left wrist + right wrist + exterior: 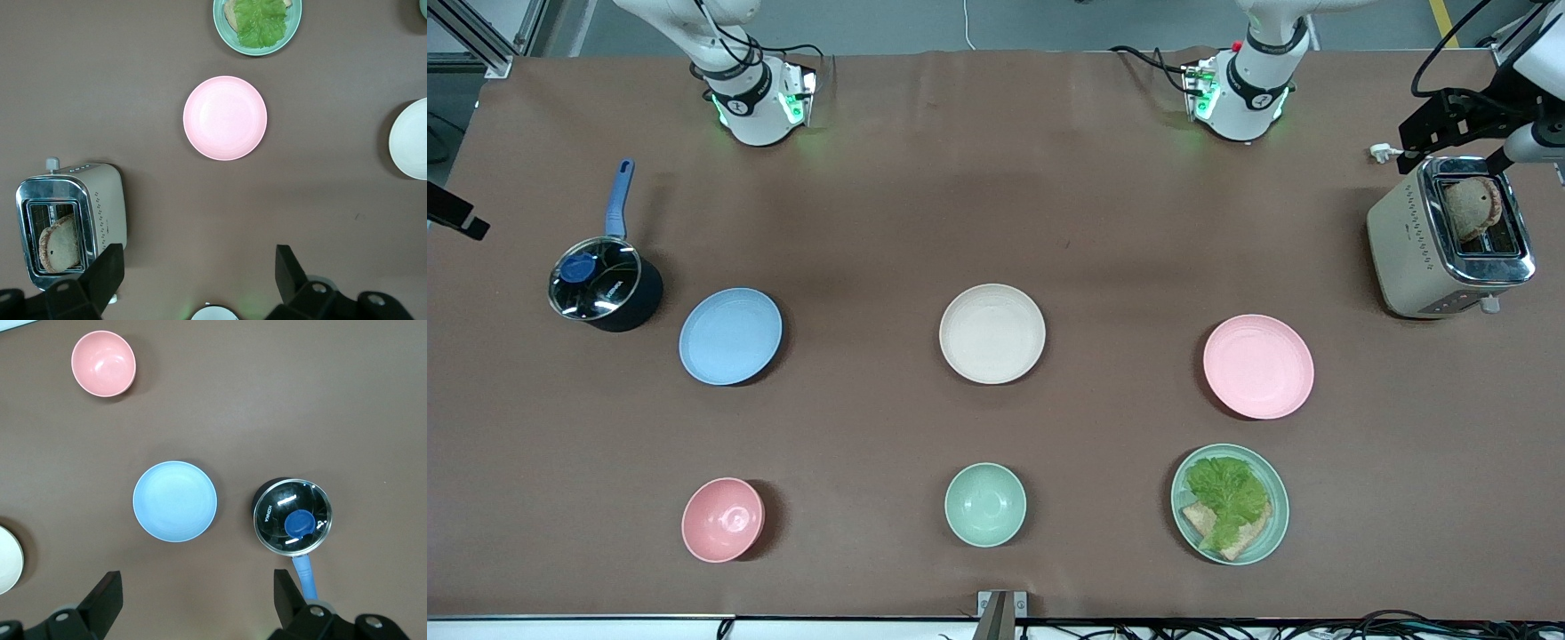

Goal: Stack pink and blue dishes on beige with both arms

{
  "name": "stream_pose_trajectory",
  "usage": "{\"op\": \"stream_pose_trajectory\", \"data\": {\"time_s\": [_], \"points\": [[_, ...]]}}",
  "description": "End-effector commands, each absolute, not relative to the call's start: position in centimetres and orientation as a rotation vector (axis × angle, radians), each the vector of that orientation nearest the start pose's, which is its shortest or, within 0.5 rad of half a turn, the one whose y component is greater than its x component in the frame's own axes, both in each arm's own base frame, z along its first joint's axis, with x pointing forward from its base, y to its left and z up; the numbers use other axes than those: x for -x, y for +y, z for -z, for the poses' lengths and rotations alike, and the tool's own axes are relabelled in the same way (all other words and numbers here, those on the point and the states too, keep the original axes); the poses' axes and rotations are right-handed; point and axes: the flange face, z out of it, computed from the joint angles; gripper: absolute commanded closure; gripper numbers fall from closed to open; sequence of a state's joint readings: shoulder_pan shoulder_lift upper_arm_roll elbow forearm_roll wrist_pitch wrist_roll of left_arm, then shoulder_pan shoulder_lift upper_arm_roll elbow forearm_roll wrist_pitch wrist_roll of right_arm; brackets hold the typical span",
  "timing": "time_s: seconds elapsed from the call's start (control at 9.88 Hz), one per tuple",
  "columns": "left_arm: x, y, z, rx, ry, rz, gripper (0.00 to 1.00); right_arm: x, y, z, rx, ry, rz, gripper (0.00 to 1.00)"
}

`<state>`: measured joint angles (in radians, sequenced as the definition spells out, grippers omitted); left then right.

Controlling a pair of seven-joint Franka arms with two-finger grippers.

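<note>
The beige plate (992, 333) lies at the middle of the table. The blue plate (730, 336) lies beside it toward the right arm's end, and the pink plate (1258, 366) toward the left arm's end. All three rest flat, apart and bare. My left gripper (199, 260) hangs high over the table, open and holding nothing, with the pink plate (225, 118) and an edge of the beige plate (410, 140) below it. My right gripper (197, 583) is also high and open, empty, looking down on the blue plate (175, 501).
A dark pot with a glass lid (605, 284) stands beside the blue plate. A toaster with bread (1449, 240) stands at the left arm's end. Nearer the camera are a pink bowl (723, 520), a mint bowl (985, 504) and a mint plate with lettuce (1230, 504).
</note>
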<state>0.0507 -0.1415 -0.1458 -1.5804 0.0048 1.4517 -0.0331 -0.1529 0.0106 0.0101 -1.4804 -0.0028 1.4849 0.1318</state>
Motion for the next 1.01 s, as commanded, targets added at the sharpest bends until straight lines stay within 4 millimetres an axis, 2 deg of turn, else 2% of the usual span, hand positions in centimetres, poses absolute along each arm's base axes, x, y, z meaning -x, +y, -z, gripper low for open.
{"op": "stream_pose_trajectory", "data": {"time_s": [0.0, 0.1, 0.2, 0.3, 0.41, 0.51, 0.71, 0.91], "points": [[-50.0, -5.0, -67.2, 3.129, 0.105, -0.032, 0.00, -52.7, -7.4, -65.5, 3.093, 0.396, 0.010, 0.00], [-50.2, -4.5, -67.1, 3.122, 0.089, -0.031, 0.00, -52.8, -7.4, -66.2, 3.099, 0.334, 0.030, 0.00], [-51.8, -4.0, -66.2, 3.122, 0.084, -0.052, 0.00, -52.7, -7.7, -66.1, 3.102, 0.303, 0.002, 0.00], [-53.1, -2.9, -64.5, 3.126, 0.066, -0.105, 0.00, -52.7, -7.7, -66.3, 3.106, 0.301, 0.009, 0.00], [-55.4, 0.4, -61.2, 3.147, 0.061, -0.163, 0.00, -52.8, -7.6, -67.1, 3.106, 0.295, 0.025, 0.00], [-57.3, 2.6, -57.8, 3.164, 0.092, -0.200, 0.00, -53.0, -7.8, -67.0, 3.107, 0.300, 0.014, 0.00], [-59.5, 3.5, -49.7, 3.201, 0.078, -0.289, 0.00, -53.0, -7.7, -67.0, 3.104, 0.300, 0.014, 0.00], [-61.0, 5.4, -41.7, 3.235, 0.229, -0.225, 0.00, -53.0, -7.7, -66.8, 3.106, 0.295, 0.006, 0.00]]}}
